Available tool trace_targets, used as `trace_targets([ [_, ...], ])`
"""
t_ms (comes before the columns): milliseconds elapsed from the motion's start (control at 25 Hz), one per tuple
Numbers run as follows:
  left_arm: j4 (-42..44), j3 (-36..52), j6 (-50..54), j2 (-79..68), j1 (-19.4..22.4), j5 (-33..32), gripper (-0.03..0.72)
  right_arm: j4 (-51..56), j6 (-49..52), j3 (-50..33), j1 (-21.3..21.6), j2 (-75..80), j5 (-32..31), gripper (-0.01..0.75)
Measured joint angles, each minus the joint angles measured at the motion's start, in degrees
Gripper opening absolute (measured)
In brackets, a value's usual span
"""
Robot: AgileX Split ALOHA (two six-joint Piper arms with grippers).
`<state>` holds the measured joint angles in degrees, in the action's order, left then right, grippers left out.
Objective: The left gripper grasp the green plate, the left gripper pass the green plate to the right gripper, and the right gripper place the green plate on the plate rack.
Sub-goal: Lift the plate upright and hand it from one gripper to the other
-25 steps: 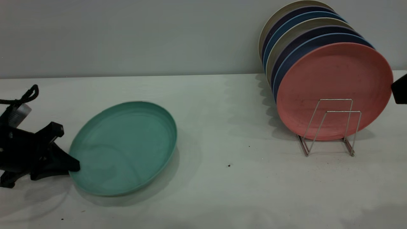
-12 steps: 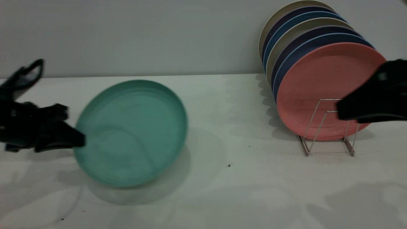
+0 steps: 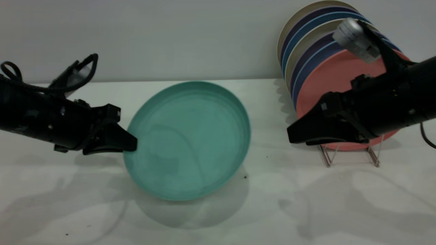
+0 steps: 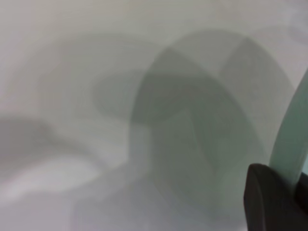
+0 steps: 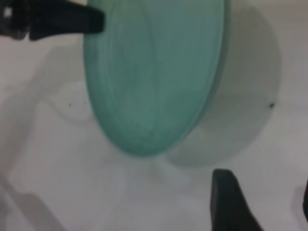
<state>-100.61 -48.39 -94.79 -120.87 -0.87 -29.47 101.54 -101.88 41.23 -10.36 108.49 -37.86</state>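
The green plate (image 3: 187, 139) hangs tilted above the table, its face toward the camera. My left gripper (image 3: 131, 143) is shut on its left rim; the left wrist view shows the rim (image 4: 288, 144) between the two fingers (image 4: 264, 199). My right gripper (image 3: 293, 134) is open and empty, a short way from the plate's right edge, in front of the plate rack (image 3: 325, 158). In the right wrist view the plate (image 5: 154, 77) lies ahead of my open right gripper (image 5: 262, 202), with the left gripper (image 5: 62, 19) on its far rim.
The rack holds several upright plates: a salmon-pink plate (image 3: 327, 81) in front, blue plates (image 3: 306, 58) and beige ones behind. The right arm covers most of the rack's wire loops. A grey wall stands close behind the white table (image 3: 218, 217).
The left gripper has lifted the green plate off the table and carried it right toward the centre. The right arm has come in from the right edge and moved left toward the plate.
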Motion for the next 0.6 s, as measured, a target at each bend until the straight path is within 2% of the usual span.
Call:
trace_targets([
  [240, 0.26, 0.00, 1.95, 0.04, -1.45, -4.21, 0.012, 0.11, -0.05, 3.92, 0.00, 2.90, -0.75, 0.392],
  [600, 0.07, 0.00, 2.30, 0.04, -5.89, -4.27, 0.010, 0.11, 0.65, 5.69, 0.00, 3.43, -2.14, 0.391],
])
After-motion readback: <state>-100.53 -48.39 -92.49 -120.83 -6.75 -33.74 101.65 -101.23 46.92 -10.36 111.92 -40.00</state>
